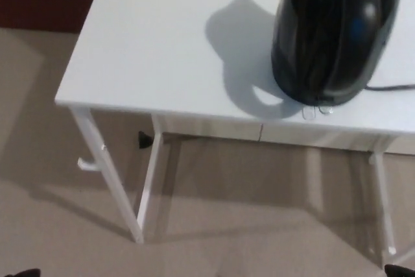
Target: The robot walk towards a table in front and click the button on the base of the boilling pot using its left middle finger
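A glossy black, rounded boiling pot (334,34) stands near the smooth white surface's (162,50) front edge, toward its right, top cropped; its button is indistinct. Neither hand clearly shows; fingers' state unknowable.

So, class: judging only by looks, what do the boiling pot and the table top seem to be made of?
Boiling pot: probably glossy black plastic, since it shows bright reflections. Table top: a smooth matte white board, perhaps laminate, holding a soft shadow and no glare.
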